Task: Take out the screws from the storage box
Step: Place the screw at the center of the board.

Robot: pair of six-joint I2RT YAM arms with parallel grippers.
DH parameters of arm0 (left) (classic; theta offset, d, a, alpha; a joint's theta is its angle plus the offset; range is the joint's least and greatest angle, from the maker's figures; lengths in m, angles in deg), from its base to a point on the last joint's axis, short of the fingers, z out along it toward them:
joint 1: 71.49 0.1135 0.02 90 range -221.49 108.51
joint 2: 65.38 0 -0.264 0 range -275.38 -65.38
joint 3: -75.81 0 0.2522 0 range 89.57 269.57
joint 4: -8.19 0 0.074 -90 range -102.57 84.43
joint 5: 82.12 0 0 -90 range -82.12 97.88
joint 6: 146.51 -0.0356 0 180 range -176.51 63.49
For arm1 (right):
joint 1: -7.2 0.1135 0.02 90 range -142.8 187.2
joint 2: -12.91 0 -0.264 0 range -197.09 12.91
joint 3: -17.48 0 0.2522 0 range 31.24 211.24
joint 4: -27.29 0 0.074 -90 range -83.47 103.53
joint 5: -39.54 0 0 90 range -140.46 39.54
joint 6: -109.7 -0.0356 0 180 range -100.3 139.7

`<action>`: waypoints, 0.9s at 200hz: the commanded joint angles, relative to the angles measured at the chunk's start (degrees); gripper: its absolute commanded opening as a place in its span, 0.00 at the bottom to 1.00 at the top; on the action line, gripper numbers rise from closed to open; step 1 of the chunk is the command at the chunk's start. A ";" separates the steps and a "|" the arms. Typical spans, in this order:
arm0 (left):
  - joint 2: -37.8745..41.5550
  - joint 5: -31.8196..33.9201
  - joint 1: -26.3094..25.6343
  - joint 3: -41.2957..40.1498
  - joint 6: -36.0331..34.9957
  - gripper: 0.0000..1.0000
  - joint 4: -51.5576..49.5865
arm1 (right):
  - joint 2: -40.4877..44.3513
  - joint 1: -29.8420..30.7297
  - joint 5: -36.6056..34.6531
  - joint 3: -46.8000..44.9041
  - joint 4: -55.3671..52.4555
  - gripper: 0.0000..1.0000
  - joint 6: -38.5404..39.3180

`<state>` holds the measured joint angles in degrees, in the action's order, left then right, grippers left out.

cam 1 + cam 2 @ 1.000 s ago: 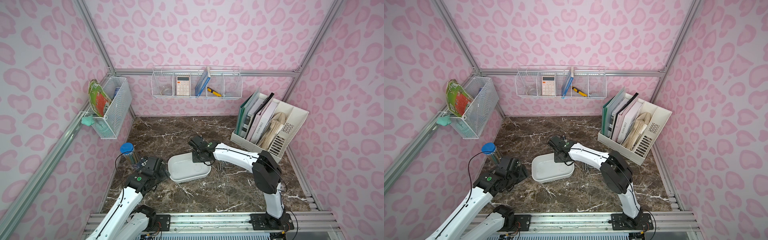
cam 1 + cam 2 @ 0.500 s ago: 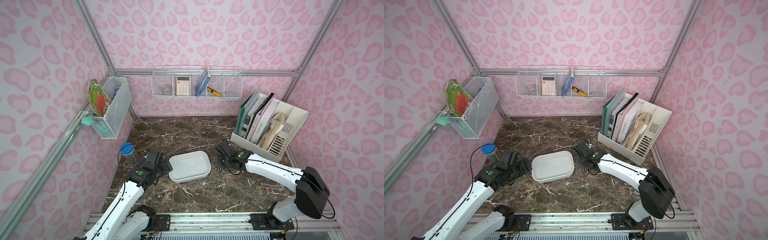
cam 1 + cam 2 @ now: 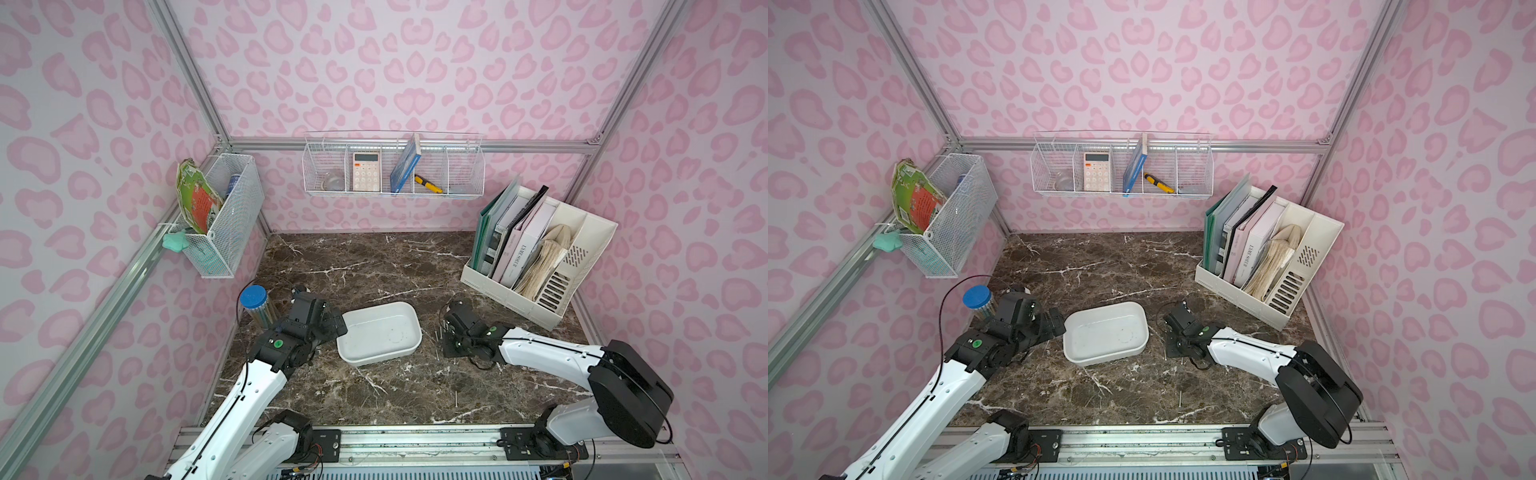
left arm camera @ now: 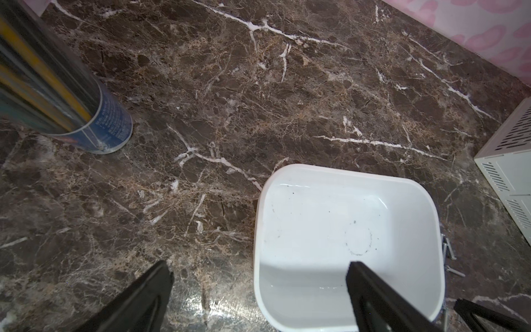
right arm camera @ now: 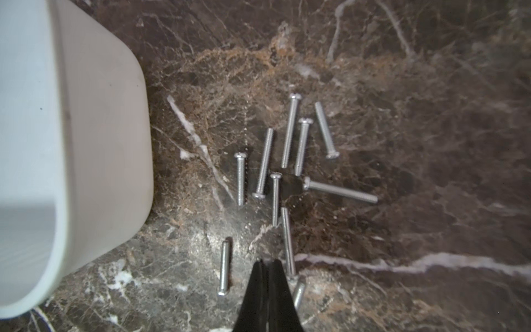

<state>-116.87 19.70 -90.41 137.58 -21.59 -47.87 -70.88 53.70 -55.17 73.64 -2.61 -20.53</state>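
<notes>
The storage box (image 3: 378,332) (image 3: 1105,332) is a shallow white tray lying flat on the marble, with only faint marks inside (image 4: 344,230). Several silver screws (image 5: 290,161) (image 3: 438,332) lie loose on the marble just beside its right end. One more screw (image 3: 456,399) lies alone nearer the front. My left gripper (image 3: 332,322) (image 4: 258,264) stands open at the tray's left end, one finger over the inside and one over the marble outside. My right gripper (image 5: 267,261) (image 3: 449,332) is shut and holds nothing, its tips low over the scattered screws.
A clear tube with a blue lid (image 3: 254,305) stands just behind my left gripper. A white file organiser (image 3: 536,266) with books fills the back right. Wire baskets hang on the left wall (image 3: 220,216) and on the back wall (image 3: 392,166).
My left gripper has come up to the tray's left end and its jaws have opened wide. My right arm has swung from the tray's far right corner out over the screws.
</notes>
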 commanded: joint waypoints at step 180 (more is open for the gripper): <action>3.72 8.61 0.31 -4.14 -11.15 0.99 13.36 | 11.25 2.28 -4.90 4.93 -1.89 0.40 5.27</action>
<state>-113.00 25.03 -90.23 133.39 -29.33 -38.76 -64.96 56.35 -56.54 78.09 -5.01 -17.51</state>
